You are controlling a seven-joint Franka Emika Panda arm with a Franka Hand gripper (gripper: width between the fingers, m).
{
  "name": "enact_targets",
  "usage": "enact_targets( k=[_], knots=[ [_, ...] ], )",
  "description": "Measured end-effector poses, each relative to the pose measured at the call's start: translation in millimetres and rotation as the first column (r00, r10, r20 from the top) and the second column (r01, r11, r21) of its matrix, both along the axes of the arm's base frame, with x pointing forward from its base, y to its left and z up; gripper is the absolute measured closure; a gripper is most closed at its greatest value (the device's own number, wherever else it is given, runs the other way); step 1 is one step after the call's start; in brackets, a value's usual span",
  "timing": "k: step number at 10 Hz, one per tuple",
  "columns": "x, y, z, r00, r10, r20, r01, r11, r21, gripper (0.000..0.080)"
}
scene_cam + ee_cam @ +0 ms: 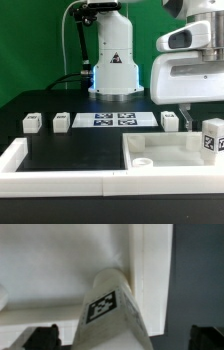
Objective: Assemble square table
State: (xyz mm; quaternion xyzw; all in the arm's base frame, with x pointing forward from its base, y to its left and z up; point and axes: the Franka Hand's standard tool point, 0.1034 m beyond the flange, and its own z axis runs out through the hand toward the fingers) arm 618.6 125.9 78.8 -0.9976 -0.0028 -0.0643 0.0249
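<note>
1. Gripper [126, 336]: in the wrist view both dark fingertips [45, 336] show, set wide apart on either side of the tagged leg [103, 307]. There is a clear gap between each one and the leg. The jaws stand fully spread and hold nothing.

2. Tagged leg: in the exterior view it stands upright at about 3 o'clock, directly below the arm's white hand, at the far right end of the slab. Its black-and-white tag faces the camera. Whether its foot is seated in a socket cannot be told.

3. Square table slab [175, 150]: a white slab lying flat at about 4 o'clock, inside the front right corner of the border wall [60, 182]. One round corner socket [143, 158] is open and unfilled at the slab's near left corner.

4. Loose parts: the first leg block [32, 122] lies at 9 o'clock and the second leg block [62, 121] is just beside it toward the centre. The third leg block [170, 120] is at about 2 o'clock, near the slab's far edge. All three rest on the black table [70, 150], apart from one another.

5. Marker board [110, 119]: it lies flat at the centre, between the second and third leg blocks, in front of the robot base [113, 60] at 12 o'clock.
</note>
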Motion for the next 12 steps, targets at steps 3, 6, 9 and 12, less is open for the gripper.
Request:
enact_targets(
  k=[3,6,9,12],
  knots=[
    [0.4,0.2,0.3,0.969,0.246,0.005,-0.245,0.968,-0.062,0.0151],
    [0.4,0.5,0.2,0.955,0.295,0.002,-0.294,0.952,-0.082,0.0240],
    [0.4,-0.7,-0.1,0.956,0.294,0.002,-0.293,0.953,-0.082,0.0508],
    [0.4,-1.2,-0.2,0.962,0.272,0.002,-0.271,0.959,-0.079,0.0508]
  ],
)
